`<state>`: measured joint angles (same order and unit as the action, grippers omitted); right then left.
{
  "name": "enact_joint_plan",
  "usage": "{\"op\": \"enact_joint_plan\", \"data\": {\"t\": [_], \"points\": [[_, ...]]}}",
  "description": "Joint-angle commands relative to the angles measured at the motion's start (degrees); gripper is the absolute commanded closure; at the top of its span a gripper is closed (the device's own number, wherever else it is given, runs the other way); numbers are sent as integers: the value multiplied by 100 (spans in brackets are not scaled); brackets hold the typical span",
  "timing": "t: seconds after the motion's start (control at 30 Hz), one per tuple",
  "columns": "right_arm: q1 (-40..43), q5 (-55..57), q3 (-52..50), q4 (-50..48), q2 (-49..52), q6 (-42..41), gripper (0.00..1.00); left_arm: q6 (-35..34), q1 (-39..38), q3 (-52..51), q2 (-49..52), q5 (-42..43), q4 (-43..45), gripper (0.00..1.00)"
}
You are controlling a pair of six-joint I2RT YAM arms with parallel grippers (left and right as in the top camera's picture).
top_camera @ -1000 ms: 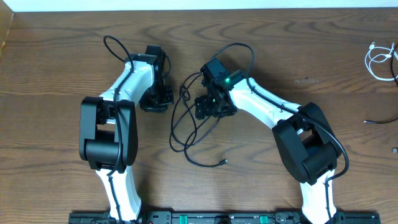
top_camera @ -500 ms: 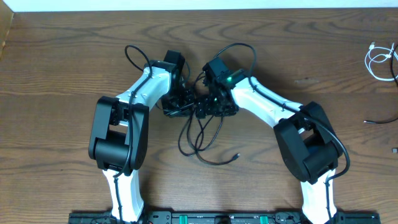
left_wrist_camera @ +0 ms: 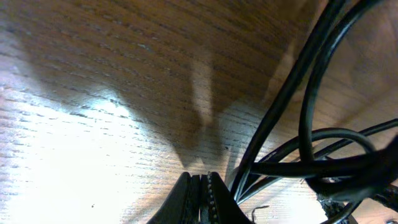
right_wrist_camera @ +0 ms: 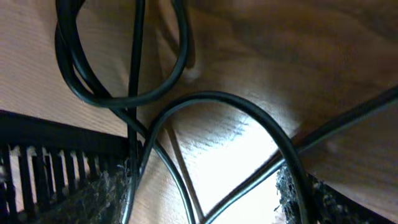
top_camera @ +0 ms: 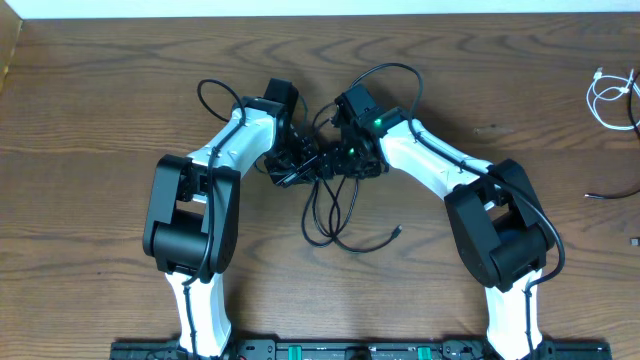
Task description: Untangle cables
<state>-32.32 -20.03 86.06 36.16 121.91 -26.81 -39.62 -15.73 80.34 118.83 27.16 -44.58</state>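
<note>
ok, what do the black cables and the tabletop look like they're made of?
black cables: probably a rubber or PVC jacket, smooth and semi-gloss. Thin highlights run along the curves, and they bend into loose loops.
tabletop: wood or wood-look laminate, can't tell which. It shows brown grain lines and a low sheen, with a bright glare patch in the wrist views.

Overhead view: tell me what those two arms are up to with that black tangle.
Both arms meet over a tangle of black cables mid-table. The left gripper is shut, with strands running just beside its tips; whether it pinches one is unclear. The right gripper is open, with strands passing between its fingers. The loops below cross one another, so the tangle is not yet undone. A white cable lies apart near the right edge.
</note>
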Motion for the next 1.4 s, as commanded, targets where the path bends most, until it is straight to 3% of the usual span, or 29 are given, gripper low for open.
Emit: {"op": "enact_joint_plan", "data": {"t": [0.0,0.3,0.53,0.77,0.83,0.93,1.0,1.1,1.37], "points": [[-201,-260,-11,-127,74,-105,27,-166,-70,2,35,522,133,92],[-610,-243,-149,-72,83,-107,29,-743,-70,2,35,597,479,92],[-802,-251,-149,-599,92,-380,29,-1097,-70,2,35,632,636,92],[-1130,699,-149,-1115,396,-887,25,-1220,-70,2,35,632,745,92],[-1154,723,-149,-1285,507,-970,30,-1215,-68,2,35,627,763,92],[-1154,723,-149,-1266,573,-1106,59,-1156,-31,2,35,457,782,92],[-1143,726,-149,-1178,573,-1104,71,-1145,9,2,35,319,780,92],[-1084,723,-149,-962,573,-1104,77,-1097,186,2,35,153,787,92],[-820,640,-149,-505,573,-1084,99,-118,1134,4,33,151,892,92]]}}
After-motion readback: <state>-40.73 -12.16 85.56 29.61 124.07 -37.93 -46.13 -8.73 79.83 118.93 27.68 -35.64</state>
